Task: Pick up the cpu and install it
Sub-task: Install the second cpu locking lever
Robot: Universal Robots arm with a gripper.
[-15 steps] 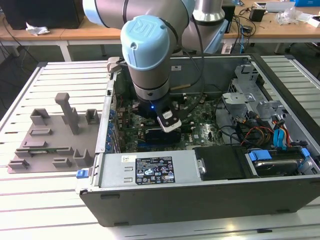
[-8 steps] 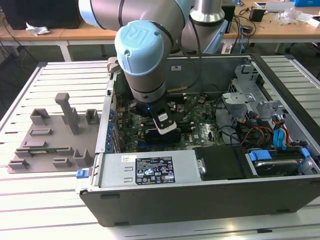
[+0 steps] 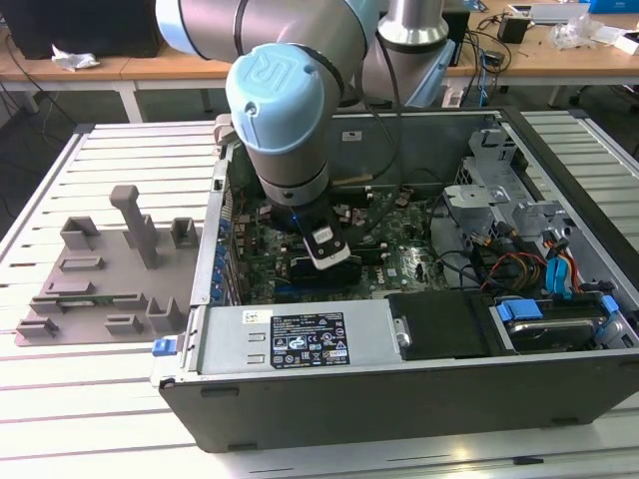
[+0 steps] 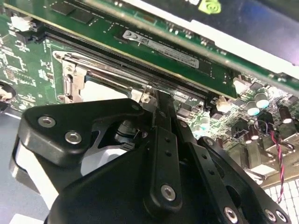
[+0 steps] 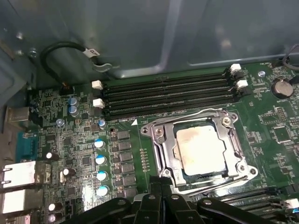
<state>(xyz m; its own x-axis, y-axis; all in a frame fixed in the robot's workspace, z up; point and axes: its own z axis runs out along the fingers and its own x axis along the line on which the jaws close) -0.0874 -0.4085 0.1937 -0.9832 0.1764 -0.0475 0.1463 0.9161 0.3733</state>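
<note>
Sitting flat inside the metal socket frame [image 5: 198, 149] on the green motherboard [image 5: 84, 158], the cpu [image 5: 202, 148] shows its pale silver top in the first wrist view, just beside the black memory slots [image 5: 168, 95]. The jaws of the gripper [image 5: 161, 183] hang close over the frame's edge; they stand together. The open computer case [image 3: 399, 399] rests on a slatted tabletop [image 3: 120, 145], with a grey plastic tray [image 3: 105, 274] beside it.

The arm [image 3: 290, 110] is built of silver-grey tubes with pale blue round joint caps, one embossed with a logo. Its tool [image 4: 154, 154] is matte black, with jointed links studded with silver screws.
</note>
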